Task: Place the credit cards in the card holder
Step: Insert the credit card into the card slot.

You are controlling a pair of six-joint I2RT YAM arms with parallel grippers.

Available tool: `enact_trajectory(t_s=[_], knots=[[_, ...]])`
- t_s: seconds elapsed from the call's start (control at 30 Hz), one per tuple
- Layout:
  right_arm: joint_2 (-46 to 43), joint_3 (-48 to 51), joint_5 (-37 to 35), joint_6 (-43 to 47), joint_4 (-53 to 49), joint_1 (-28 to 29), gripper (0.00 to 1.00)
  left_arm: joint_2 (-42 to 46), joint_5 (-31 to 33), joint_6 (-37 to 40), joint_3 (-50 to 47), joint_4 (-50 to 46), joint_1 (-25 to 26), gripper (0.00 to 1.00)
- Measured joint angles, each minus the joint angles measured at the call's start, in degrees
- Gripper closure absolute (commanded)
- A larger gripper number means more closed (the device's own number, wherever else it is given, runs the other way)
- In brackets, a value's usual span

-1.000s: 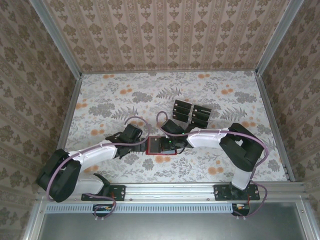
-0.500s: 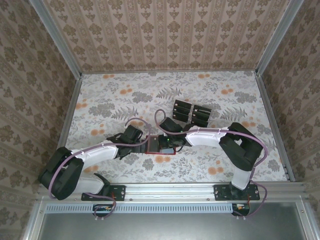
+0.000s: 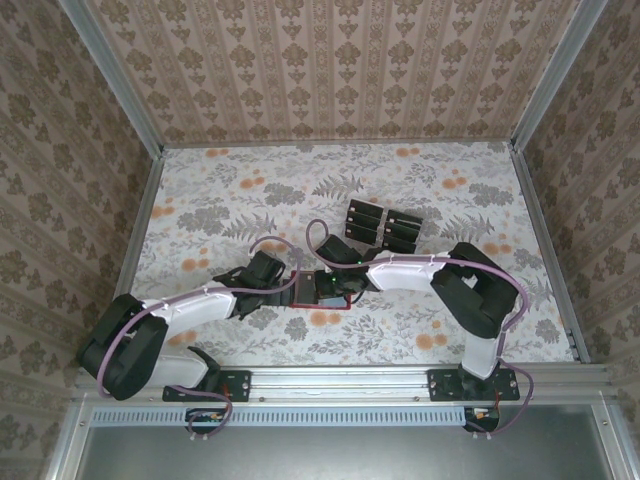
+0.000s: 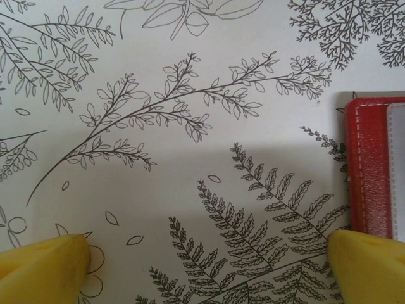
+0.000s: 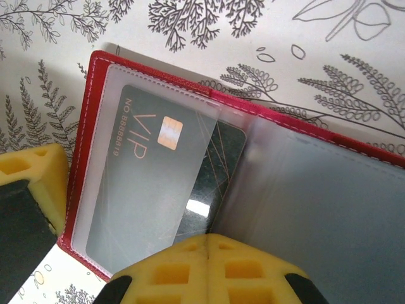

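Observation:
The card holder [image 3: 308, 291] lies open on the table, red with clear inner pockets [image 5: 329, 190]. A black credit card [image 5: 218, 166] marked VIP sits most of the way inside its left pocket, one edge sticking out. My right gripper [image 5: 209, 244] is shut, its tips touching that near edge [image 3: 333, 284]. My left gripper [image 4: 209, 266] is open over bare table, its right finger [image 4: 370, 263] beside the holder's left rim [image 4: 367, 164]. In the top view it [image 3: 285, 284] stands just left of the holder. More credit cards [image 3: 383, 225] lie behind.
The spare cards lie in two rows on the table just behind the right arm. A yellow finger [image 5: 31, 180] of the left gripper rests by the holder's left side. Patterned walls enclose the flowered table [image 3: 230, 190], with open room at the back and left.
The right gripper has slid a little to the left over the holder, staying shut. The left arm has hardly moved.

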State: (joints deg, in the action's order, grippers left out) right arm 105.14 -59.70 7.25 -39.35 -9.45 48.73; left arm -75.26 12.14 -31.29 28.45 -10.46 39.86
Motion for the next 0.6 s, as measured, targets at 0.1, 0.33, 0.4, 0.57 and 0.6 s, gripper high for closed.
enact_trajectory(t_s=[0.1, 0.33, 0.4, 0.57, 0.6], knots=[[1.0, -1.2, 0.5, 0.0, 0.0, 0.2, 1.0, 0.0, 0.6, -0.2, -0.3, 0.4, 0.5, 0.0], [2.6, -2.8, 1.0, 0.0, 0.2, 0.5, 1.0, -0.5, 2.2, -0.7, -0.3, 0.7, 1.6, 0.0], [2.6, -3.0, 1.3, 0.0, 0.2, 0.5, 1.0, -0.5, 2.5, -0.9, -0.3, 0.7, 1.8, 0.0], [2.6, -3.2, 2.1, 0.0, 0.6, 0.7, 1.0, -0.1, 2.4, -1.1, -0.3, 0.3, 1.9, 0.0], [2.5, -3.2, 2.1, 0.0, 0.6, 0.7, 1.0, 0.3, 2.2, -1.2, -0.3, 0.0, 1.9, 0.0]])
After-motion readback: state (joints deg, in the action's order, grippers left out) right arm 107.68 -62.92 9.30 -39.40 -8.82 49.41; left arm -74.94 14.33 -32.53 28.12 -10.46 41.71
